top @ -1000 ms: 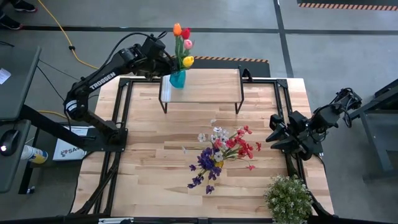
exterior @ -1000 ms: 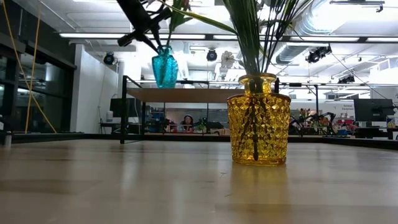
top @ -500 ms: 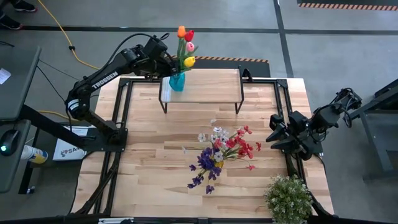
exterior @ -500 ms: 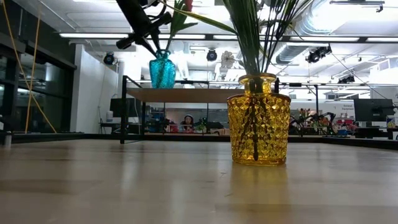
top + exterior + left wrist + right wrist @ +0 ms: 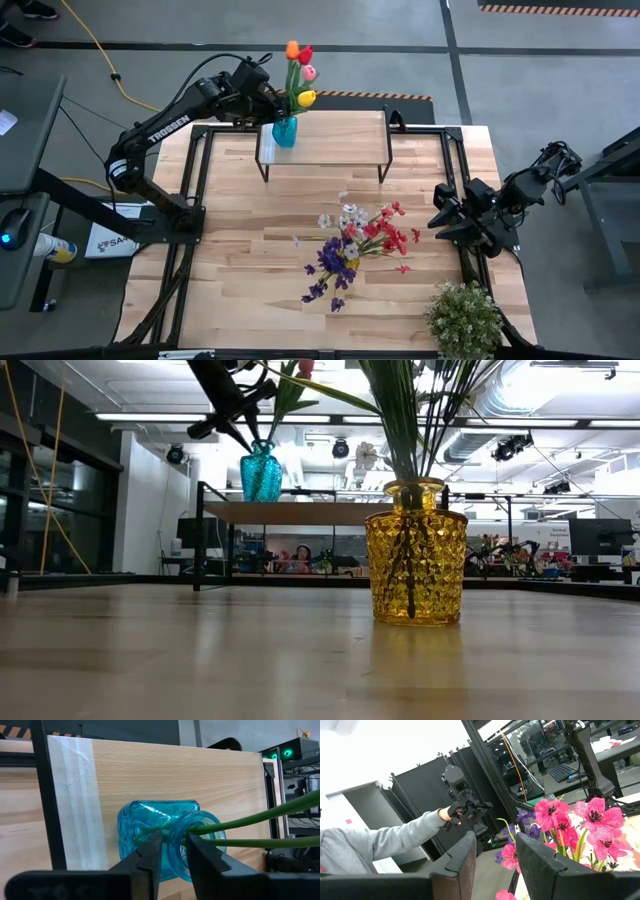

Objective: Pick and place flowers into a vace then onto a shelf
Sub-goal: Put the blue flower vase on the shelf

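Tulip [image 5: 303, 368] blooms perhaps cropped overhead

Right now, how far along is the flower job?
Done: the tulips are in the blue vase, which stands on the shelf. In hand: the left tool straddles the vase's neck. Left: letting go; the yellow vase of sprays sits on the table. The right tool waits at the table's edge.

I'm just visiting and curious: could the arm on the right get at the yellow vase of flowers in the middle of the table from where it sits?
Probably yes. The right pincer waits at the table's right edge, empty, and only bare tabletop lies between it and the yellow vase of sprays. The potted plant sits off to one side.
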